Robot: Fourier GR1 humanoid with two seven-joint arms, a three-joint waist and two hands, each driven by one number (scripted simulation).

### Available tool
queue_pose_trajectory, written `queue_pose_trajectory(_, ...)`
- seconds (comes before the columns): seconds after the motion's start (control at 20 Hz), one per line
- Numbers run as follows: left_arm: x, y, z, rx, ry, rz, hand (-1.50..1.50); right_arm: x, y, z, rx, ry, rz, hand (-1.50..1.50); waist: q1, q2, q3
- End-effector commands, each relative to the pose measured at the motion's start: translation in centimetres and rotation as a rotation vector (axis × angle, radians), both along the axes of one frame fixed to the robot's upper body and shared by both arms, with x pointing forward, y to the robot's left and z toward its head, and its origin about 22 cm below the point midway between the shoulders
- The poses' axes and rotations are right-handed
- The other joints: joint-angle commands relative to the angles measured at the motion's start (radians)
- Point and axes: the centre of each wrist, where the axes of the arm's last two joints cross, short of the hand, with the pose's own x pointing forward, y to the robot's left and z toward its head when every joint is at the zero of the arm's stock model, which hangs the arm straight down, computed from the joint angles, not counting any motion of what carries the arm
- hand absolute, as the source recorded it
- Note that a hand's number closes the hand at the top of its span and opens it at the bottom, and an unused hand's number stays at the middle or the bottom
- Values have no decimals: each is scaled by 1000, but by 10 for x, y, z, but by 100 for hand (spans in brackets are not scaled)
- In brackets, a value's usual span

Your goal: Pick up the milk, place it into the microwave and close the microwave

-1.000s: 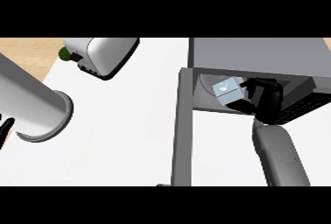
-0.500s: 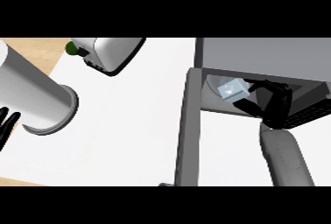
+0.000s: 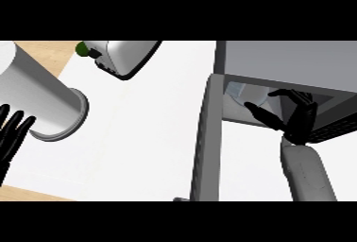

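The right robot hand (image 3: 293, 118) is inside the microwave (image 3: 286, 59), which stands on the bench (image 3: 146, 137). A round tray (image 3: 250, 94) lies on the microwave's floor, just left of that hand and a little behind it. The open door (image 3: 206, 142) stands just left of the hand, running toward the bench's near side. The left robot hand (image 3: 10, 137) rests well apart at the near left edge, fingers up. A small appliance (image 3: 129, 54) sits behind it and to its right.
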Motion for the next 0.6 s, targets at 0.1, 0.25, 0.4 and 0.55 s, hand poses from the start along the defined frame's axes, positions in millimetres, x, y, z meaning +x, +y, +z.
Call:
queue_pose_trajectory(0.1,7,-10,-1,-1,-4,-27,-150,28,20,-2,168,225,46,-150,49,56,8)
queue_pose_trajectory(0.25,9,-10,0,20,0,-36,-150,26,15,-6,169,242,50,-150,46,56,8)
queue_pose_trajectory(0.4,12,-16,1,20,-2,-45,-150,23,15,-12,175,256,47,-150,38,55,9)
queue_pose_trajectory(0.55,12,-22,-1,24,5,-61,-150,27,9,-8,160,273,50,-150,29,47,7)
